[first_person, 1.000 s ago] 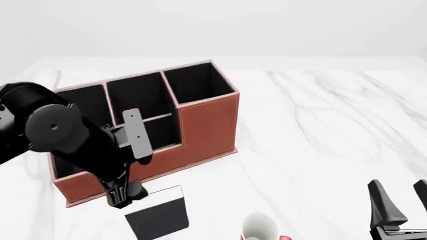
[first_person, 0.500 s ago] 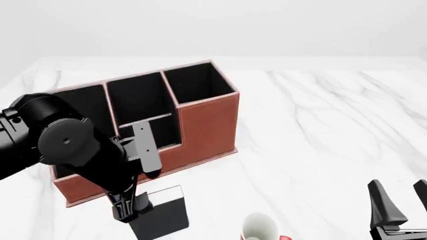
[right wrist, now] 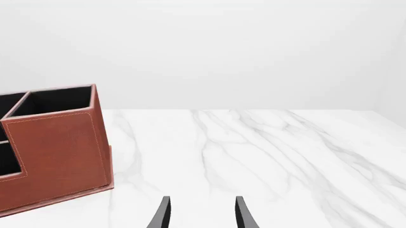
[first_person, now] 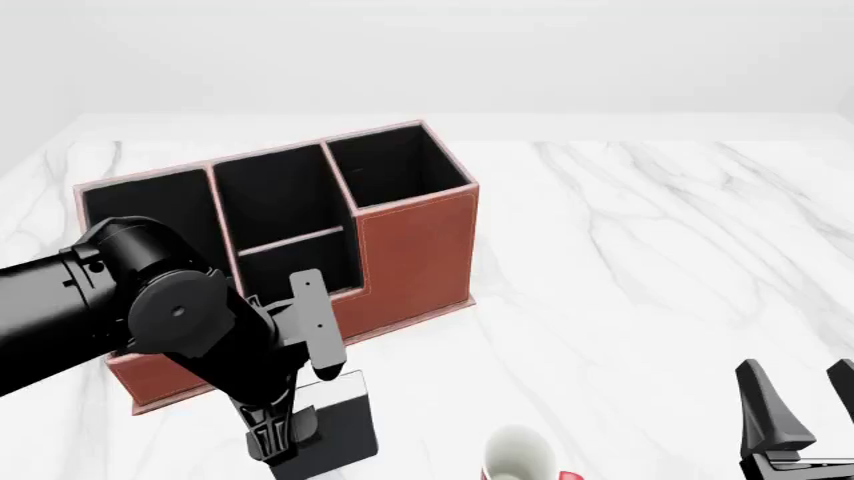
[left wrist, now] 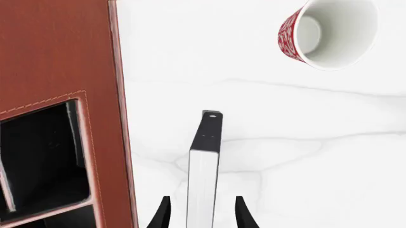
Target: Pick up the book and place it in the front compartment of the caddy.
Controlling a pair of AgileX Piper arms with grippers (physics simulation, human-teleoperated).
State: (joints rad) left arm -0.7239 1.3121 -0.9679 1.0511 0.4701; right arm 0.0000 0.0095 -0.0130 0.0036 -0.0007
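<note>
A white marble table (first_person: 641,260) fills most of the scene, its surface crossed by thin grey veins that run diagonally away from the near edge toward the far side. The veining is densest on the right half of the table and fainter toward its left corner. Beyond the table's far edge rises a plain, pale grey-white wall (first_person: 534,50) with no visible seams or markings. The meeting of wall and table reads as a soft straight line. Light is even and diffuse, with only faint shadows on the table; its source cannot be made out.
</note>
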